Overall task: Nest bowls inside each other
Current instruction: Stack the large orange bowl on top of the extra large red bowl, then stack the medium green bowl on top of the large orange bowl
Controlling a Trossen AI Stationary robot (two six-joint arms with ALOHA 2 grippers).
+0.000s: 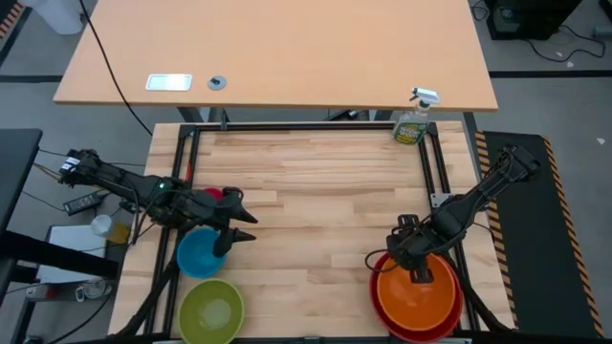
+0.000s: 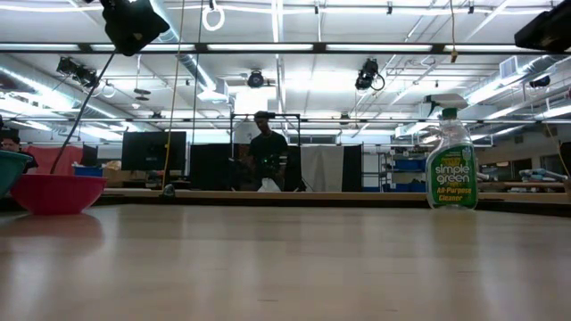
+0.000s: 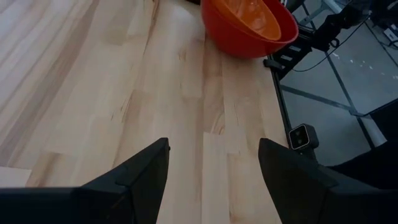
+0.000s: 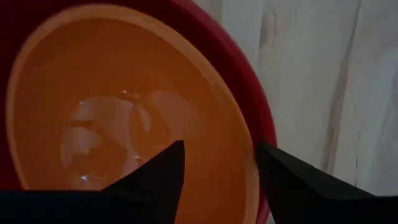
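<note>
The orange bowl (image 1: 418, 296) sits nested in the red bowl (image 1: 394, 323) at the table's near right. My right gripper (image 1: 418, 271) hangs over their far rim, pointing down and open. One finger is over the orange bowl's inside (image 4: 124, 124) and the other is beyond the red rim (image 4: 258, 112); the fingers stand apart from both. My left gripper (image 1: 246, 226) is open and holds nothing, beside the blue bowl (image 1: 198, 253). The lime green bowl (image 1: 210, 309) rests on the table near the front edge. The magenta pink bowl (image 2: 55, 192) stands behind the left arm.
A green spray bottle (image 1: 413, 122) stands at the far right corner of the table. The black frame rail (image 1: 435, 162) runs along the right side. The middle of the wooden table (image 1: 316, 210) is bare. A person (image 2: 268, 152) stands in the room beyond.
</note>
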